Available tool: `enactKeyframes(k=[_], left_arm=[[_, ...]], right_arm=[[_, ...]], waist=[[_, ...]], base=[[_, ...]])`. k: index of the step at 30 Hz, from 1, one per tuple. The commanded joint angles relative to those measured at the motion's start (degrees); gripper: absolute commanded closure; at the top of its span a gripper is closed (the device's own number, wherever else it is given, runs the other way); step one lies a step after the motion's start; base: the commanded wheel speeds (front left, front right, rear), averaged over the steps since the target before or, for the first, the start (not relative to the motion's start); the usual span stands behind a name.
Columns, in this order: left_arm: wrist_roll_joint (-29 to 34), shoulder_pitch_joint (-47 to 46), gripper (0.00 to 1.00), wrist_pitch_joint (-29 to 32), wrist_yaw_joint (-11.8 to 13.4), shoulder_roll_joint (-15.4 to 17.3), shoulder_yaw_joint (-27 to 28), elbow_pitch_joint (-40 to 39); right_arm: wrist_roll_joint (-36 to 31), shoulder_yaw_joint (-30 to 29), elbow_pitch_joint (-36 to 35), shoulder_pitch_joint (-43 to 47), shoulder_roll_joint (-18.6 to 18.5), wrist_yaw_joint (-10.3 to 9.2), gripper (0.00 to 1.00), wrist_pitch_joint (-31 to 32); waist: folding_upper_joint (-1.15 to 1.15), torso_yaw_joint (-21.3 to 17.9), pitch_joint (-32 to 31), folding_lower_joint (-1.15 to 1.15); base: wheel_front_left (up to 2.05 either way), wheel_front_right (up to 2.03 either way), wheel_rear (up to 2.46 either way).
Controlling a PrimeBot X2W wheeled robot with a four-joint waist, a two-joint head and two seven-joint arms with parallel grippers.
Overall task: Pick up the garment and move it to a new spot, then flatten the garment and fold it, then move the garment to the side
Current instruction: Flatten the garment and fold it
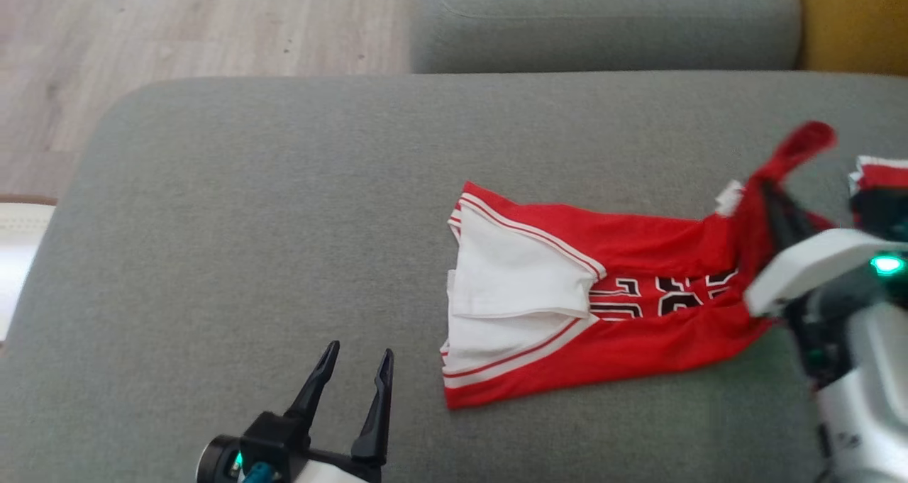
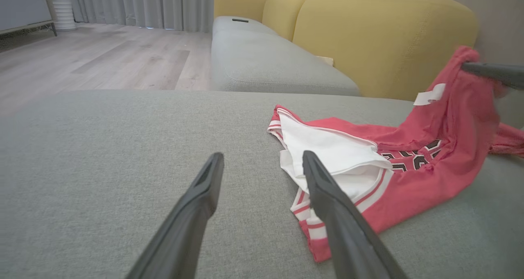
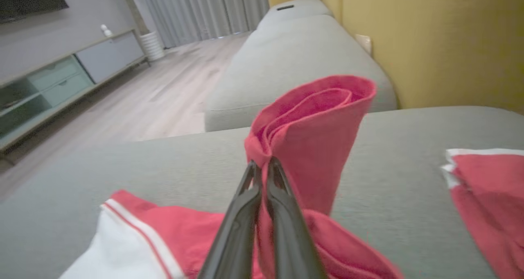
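A red garment [image 1: 638, 284] with white trim and black numbers lies partly folded on the grey sofa cushion [image 1: 248, 206], its white lining turned out at the left end. My right gripper [image 1: 770, 185] is shut on the garment's right end and holds a red fold lifted off the cushion. The right wrist view shows the fingertips [image 3: 262, 168] pinching that raised fold of the garment [image 3: 311, 119]. My left gripper [image 1: 358, 362] hovers open over bare cushion to the left of the garment, holding nothing. In the left wrist view the garment [image 2: 409, 164] lies just right of the left gripper [image 2: 262, 160].
A second folded red and white piece [image 1: 879, 174] lies at the cushion's right edge. Another grey seat cushion [image 1: 603, 22] sits beyond, with a yellow backrest [image 2: 385, 37] to the right. Wooden floor [image 1: 177, 29] runs along the far left.
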Motion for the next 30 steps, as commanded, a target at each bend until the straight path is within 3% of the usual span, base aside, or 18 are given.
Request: enactKeyframes(k=[1, 9, 21, 22, 23, 24, 30], left_arm=[[-0.1, -1.3, 0.00, -0.7, -0.1, -0.6, 1.4, -1.7], [0.0, -1.1, 0.00, -0.7, -0.6, -0.6, 0.7, -1.0], [-0.5, -2.4, 0.00, -0.7, -0.9, -0.6, -0.7, -0.1], [-0.6, -2.5, 0.00, -0.7, -0.9, -0.6, -0.8, 0.0], [-0.7, -2.6, 0.00, -0.7, -0.8, -0.6, -0.8, 0.0], [-0.7, -2.6, 0.00, -0.7, -0.7, -0.6, -0.9, 0.0], [-1.0, -2.3, 0.00, -0.7, -0.3, -0.6, -0.8, 0.0]], right_arm=[[-0.2, 2.0, -3.7, -0.8, 0.9, 0.37, 1.00, 0.7], [-0.6, 7.8, -9.8, 1.7, 8.4, 0.37, 1.00, 4.6], [1.9, 15.2, -3.7, 0.4, 10.3, 0.37, 1.00, 4.4], [2.4, 15.6, -2.9, 0.1, 10.3, 0.37, 0.77, 3.9], [2.9, 16.0, -2.2, -0.3, 10.3, 0.37, 0.13, 3.2], [3.6, 16.1, -1.6, -0.6, 10.3, 0.37, 0.00, 2.4], [10.6, 16.7, -1.8, -2.2, 10.3, 0.37, 0.00, -3.0]], waist=[[0.00, 1.1, -0.7, 0.00], [0.00, 5.6, -1.3, 0.00], [0.00, 10.2, -0.1, 0.00], [0.00, 10.4, 0.0, 0.00], [0.00, 10.5, 0.0, 0.00], [0.00, 10.5, 0.0, 0.00], [0.00, 9.2, -0.2, 0.00]], base=[[0.00, 0.00, 0.00], [0.00, 0.00, 0.00], [0.00, 0.00, 0.00], [0.00, 0.00, 0.00], [0.00, 0.00, 0.00], [0.00, 0.00, 0.00], [0.00, 0.00, 0.00]])
